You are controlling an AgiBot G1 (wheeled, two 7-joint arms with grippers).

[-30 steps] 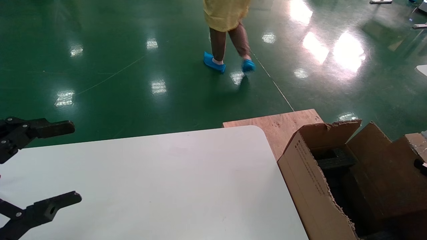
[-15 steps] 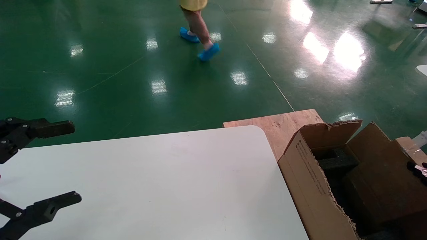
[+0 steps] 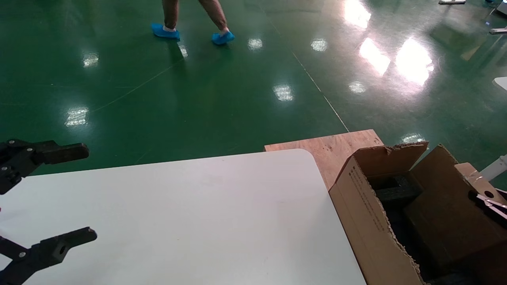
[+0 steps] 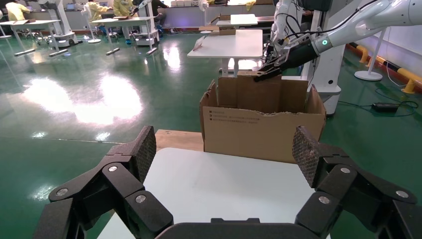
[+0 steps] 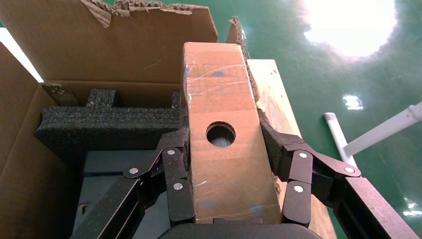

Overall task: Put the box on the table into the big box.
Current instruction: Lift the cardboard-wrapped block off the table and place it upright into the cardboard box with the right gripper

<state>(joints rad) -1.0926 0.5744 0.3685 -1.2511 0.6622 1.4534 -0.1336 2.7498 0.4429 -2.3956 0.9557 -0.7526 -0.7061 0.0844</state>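
Here, right gripper (image 5: pixel 230 164) clamped on the box (image 5: pixel 225 134) above the carton (image 5: pixel 69 45), foam (image 5: pixel 104 124) just beneath; left gripper (image 4: pixel 224 154) wide open, empty, over the surface (image 3: pixel 190 213).

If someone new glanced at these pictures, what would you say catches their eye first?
Probably the right claw, shut on the box with its round hole and holding it above the big box, whose black foam shows inside. Next, the left claw, open over the near left of the white table. Beyond lies a glossy green floor.
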